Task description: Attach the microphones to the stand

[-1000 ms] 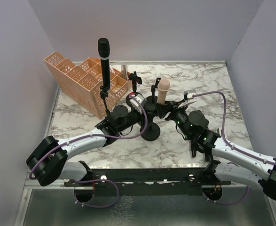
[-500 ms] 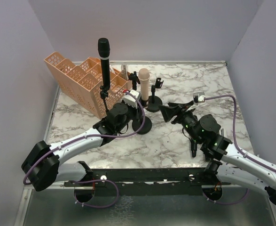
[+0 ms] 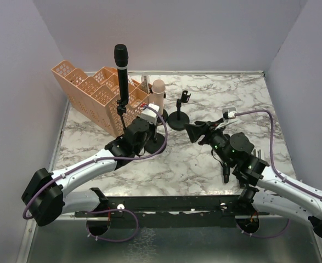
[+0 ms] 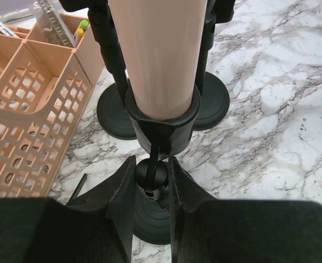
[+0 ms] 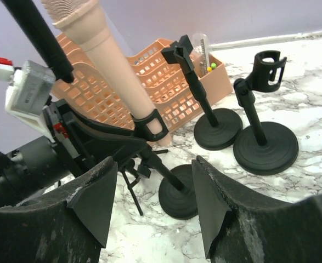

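The pale pink microphone [image 3: 158,92] stands in the clip [image 4: 162,123] of a black round-based stand [image 3: 156,146]. My left gripper [image 3: 151,127] is shut on that stand's ball joint [image 4: 151,175] just under the clip. In the right wrist view the pink microphone [image 5: 106,60] and its stand [image 5: 177,197] lean to the left. My right gripper [image 3: 191,131] hangs open a short way to the right of it, with nothing between its fingers. A black microphone [image 3: 121,64] sits upright on a thin tripod stand beside the basket. Two more stands [image 5: 218,129] [image 5: 265,148] carry empty clips.
An orange lattice basket [image 3: 95,93] stands at the back left, close behind the stands, with pens [image 4: 81,27] in one compartment. A thin tripod leg [image 5: 130,192] lies on the marble just left of the held stand's base. Walls close in the table on three sides.
My left gripper has carried the stand with the pink microphone left, toward the basket. My right gripper has drawn back from the microphone to the right.
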Robot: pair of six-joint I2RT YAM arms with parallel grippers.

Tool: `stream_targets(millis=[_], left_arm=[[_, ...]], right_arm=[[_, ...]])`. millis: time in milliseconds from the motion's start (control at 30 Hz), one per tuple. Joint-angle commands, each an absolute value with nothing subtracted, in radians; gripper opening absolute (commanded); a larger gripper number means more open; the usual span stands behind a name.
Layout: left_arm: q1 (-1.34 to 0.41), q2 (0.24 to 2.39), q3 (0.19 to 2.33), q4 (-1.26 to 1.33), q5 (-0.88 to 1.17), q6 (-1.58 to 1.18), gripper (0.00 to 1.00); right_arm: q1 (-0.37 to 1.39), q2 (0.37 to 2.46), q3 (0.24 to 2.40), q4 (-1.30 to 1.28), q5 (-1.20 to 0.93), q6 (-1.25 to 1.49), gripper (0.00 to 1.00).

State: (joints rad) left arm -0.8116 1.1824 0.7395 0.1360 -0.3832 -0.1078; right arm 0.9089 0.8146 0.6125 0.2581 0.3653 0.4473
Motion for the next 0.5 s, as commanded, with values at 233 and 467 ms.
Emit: stream_targets(millis=[233, 467], left_arm=[[-0.802, 1.193, 0.796, -0.02, -0.462, -0.149, 0.21], [-0.801, 1.167, 0.795, -0.029, -0.419, -0.175, 0.55]], right_arm=[[0.898, 0.929, 0.725, 0.009, 0.637, 0.619, 0.6], [0.852, 1.046, 0.822, -0.099, 0.633, 0.66, 0.66]])
